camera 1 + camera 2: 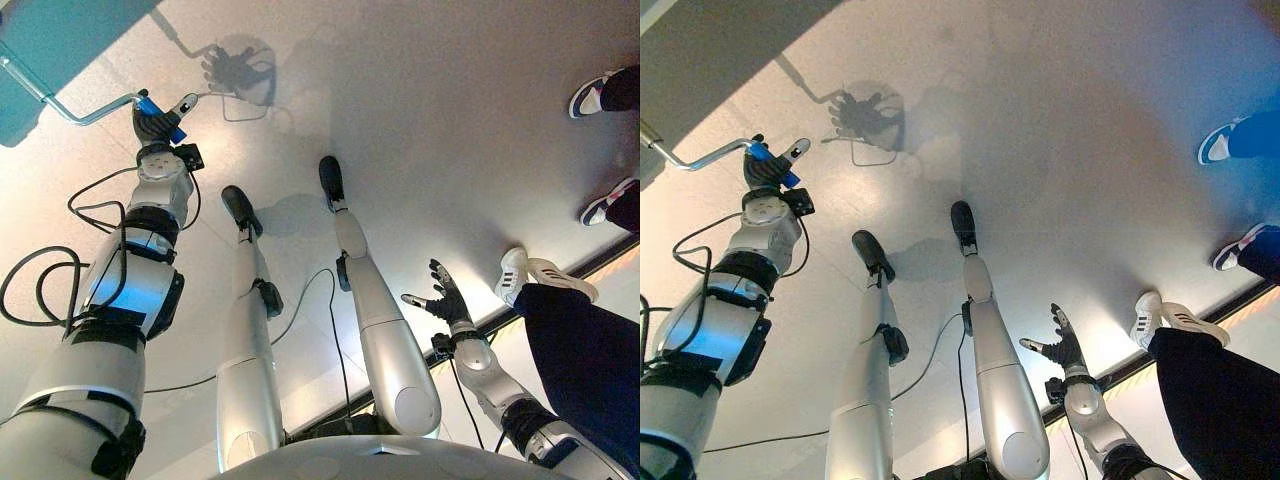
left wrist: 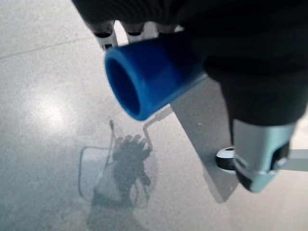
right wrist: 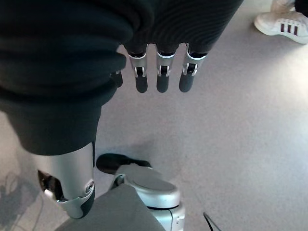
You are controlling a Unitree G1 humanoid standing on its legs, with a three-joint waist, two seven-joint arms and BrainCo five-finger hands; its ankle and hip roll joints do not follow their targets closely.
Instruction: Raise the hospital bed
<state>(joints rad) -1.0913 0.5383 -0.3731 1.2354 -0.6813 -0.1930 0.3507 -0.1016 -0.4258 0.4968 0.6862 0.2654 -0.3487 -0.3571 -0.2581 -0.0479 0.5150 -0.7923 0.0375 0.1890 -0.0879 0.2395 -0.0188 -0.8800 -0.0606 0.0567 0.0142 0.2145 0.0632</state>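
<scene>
A bent silver crank (image 1: 70, 110) sticks out from the teal hospital bed (image 1: 50, 50) at the upper left and ends in a blue handle (image 1: 158, 111). My left hand (image 1: 155, 126) is open around that blue handle (image 2: 149, 77); the handle's open end shows past the straight fingers in the left wrist view, with the thumb (image 2: 260, 154) beside it. In the right eye view the crank (image 1: 700, 155) and the left hand (image 1: 765, 170) sit in the same place. My right hand (image 1: 445, 297) hangs at the lower right with straight fingers (image 3: 161, 79), holding nothing.
A person in dark trousers (image 1: 585, 355) and white shoes (image 1: 530, 272) stands close to my right hand. Another person's shoes (image 1: 592, 97) show at the far right. A dark strip (image 1: 560, 280) runs across the pale floor at the lower right.
</scene>
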